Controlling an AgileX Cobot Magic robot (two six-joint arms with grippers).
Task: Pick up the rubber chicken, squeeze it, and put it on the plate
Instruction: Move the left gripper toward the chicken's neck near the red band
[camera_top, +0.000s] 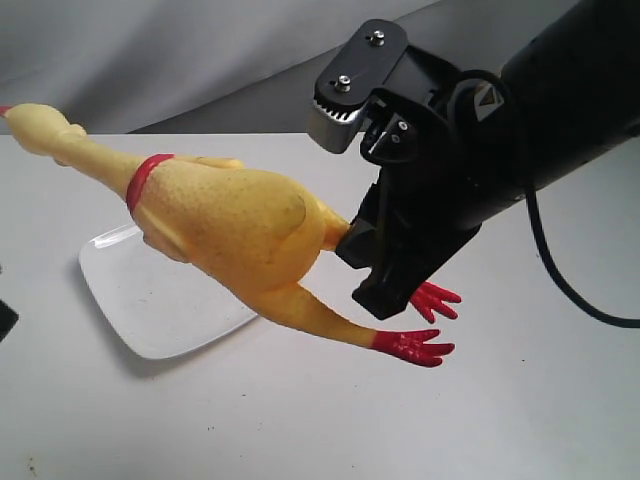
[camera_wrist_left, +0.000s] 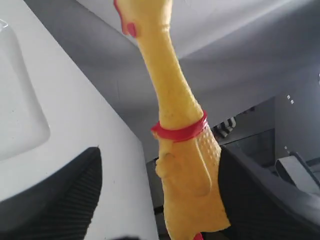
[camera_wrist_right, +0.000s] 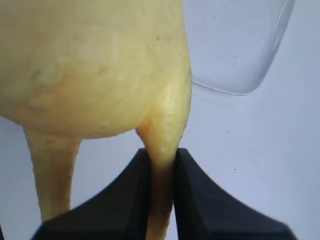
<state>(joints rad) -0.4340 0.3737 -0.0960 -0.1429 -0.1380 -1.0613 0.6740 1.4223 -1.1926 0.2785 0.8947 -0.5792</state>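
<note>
- Yellow rubber chicken (camera_top: 230, 215): bumpy skin, red neck band (camera_top: 145, 178). Held up off the table and tilted, with the head (camera_top: 40, 125) high at the far left and the legs trailing down to the right. The body hangs over the right part of the plate.
- Feet (camera_top: 415, 345): red, both dangling just beside the right gripper, above the table.
- Right gripper (camera_wrist_right: 161, 161): jaws pinched tight on one thin leg (camera_wrist_right: 162, 135), close under the body. The other leg hangs free.
- Left gripper (camera_wrist_left: 160, 155): fingers (camera_wrist_left: 55, 200) spread wide, the chicken's neck and chest showing between them. Contact cannot be told.
- Plate (camera_top: 150, 300): glossy white, rounded corners, flat on the table beneath the chicken.
- Table (camera_top: 500, 420): white, faintly specked.
- Cable (camera_top: 560, 285): black, looping from the right arm.
- Backdrop (camera_top: 150, 50): grey, behind the table.
</note>
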